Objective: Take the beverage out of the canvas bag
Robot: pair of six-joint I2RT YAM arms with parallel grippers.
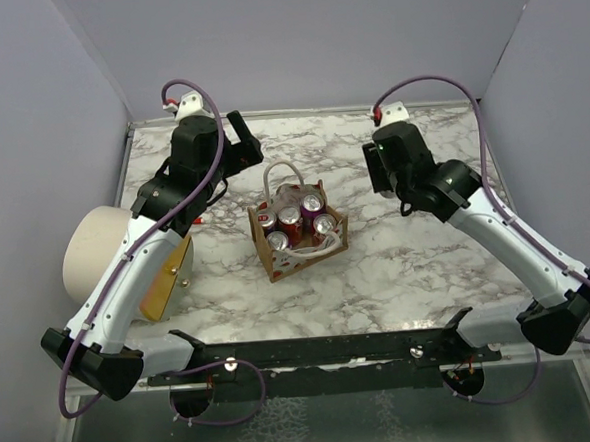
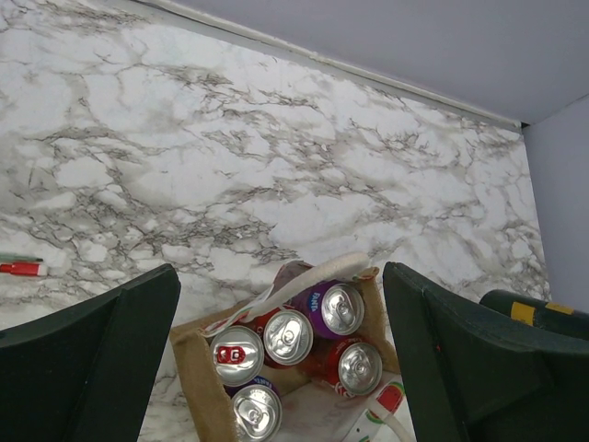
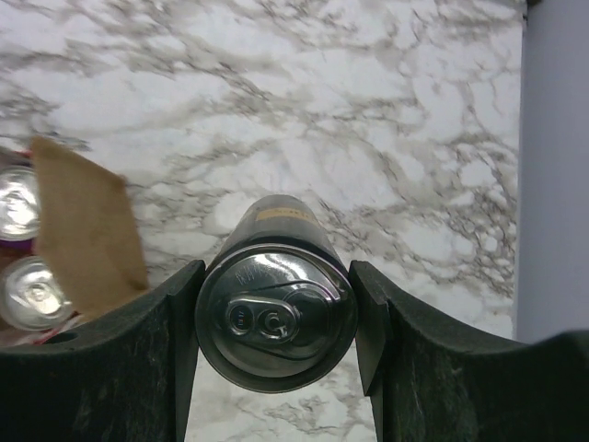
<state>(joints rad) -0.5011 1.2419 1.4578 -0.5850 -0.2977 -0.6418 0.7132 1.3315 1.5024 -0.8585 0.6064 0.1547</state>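
The brown canvas bag (image 1: 296,239) with white loop handles stands mid-table, open at the top, holding several cans (image 1: 290,219), red and purple. My left gripper (image 1: 245,144) is open and empty, above and behind the bag. In the left wrist view its fingers (image 2: 110,350) frame the bag (image 2: 198,368) and cans (image 2: 288,337) from above. My right gripper (image 1: 385,180) is right of the bag. In the right wrist view it (image 3: 276,295) is shut on a dark beverage can (image 3: 276,318), upright, with the bag's edge (image 3: 87,230) at left. The held can is hidden in the top view.
A large cream cylinder (image 1: 102,253) with an orange disc lies at the left under my left arm. A red-tipped pen (image 2: 23,269) lies on the marble left of the bag. Grey walls enclose the marble table (image 1: 428,263). A black rail (image 1: 323,354) runs along the front.
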